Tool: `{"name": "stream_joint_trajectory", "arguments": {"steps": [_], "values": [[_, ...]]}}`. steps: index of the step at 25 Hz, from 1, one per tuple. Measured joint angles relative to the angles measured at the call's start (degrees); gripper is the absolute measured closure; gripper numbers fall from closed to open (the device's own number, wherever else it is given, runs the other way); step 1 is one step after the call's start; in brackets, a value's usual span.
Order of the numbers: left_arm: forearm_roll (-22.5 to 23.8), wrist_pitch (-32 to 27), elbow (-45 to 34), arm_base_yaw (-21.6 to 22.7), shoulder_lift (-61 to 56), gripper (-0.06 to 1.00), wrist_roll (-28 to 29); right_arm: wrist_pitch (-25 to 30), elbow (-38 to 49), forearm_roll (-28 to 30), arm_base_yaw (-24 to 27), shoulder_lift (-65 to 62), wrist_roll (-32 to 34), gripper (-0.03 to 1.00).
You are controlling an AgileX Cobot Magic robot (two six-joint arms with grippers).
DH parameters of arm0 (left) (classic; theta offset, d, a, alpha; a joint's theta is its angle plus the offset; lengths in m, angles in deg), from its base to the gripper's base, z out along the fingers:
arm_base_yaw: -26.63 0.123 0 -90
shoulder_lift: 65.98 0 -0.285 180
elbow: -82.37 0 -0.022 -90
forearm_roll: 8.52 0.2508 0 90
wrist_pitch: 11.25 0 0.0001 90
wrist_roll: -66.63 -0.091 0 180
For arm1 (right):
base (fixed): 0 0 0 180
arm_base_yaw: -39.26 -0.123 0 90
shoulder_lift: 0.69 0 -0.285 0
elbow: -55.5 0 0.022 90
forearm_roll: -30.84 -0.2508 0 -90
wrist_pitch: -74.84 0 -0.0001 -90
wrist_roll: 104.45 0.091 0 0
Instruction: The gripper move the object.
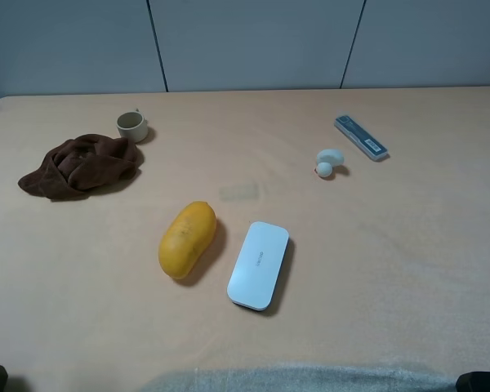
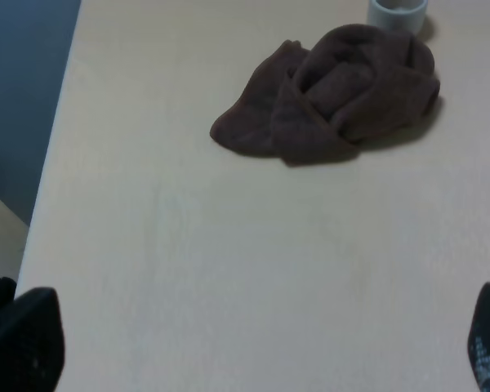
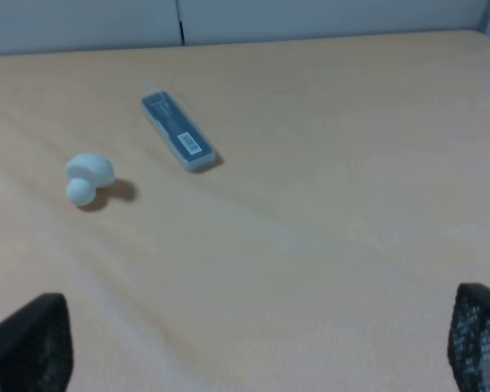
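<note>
Both pincers, left [image 2: 253, 343] and right [image 3: 253, 347], gape wide, empty, above bare table [image 1: 392, 261].

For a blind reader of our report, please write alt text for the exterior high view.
A yellow-orange mango-like fruit lies near the middle of a beige table, with a flat white case close beside it on the right. Further back are a crumpled brown cloth and a small cup on the left, and a small white earbud-like thing and a grey-blue slim box on the right. Both grippers just reach over the table in the bottom corners.

Our open table [image 1: 408, 269] around the mango [image 1: 187, 239], except the white case [image 1: 259, 265] just beside, right side.
</note>
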Motion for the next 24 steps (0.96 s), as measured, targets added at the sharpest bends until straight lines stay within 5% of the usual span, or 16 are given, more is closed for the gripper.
{"name": "stream_joint_trajectory", "arguments": {"steps": [24], "values": [[0.2, 0.0, 0.0, 0.0, 0.0, -0.05, 0.0, 0.0, 0.0, -0.2, 0.0, 0.0, 0.0, 0.28]]}}
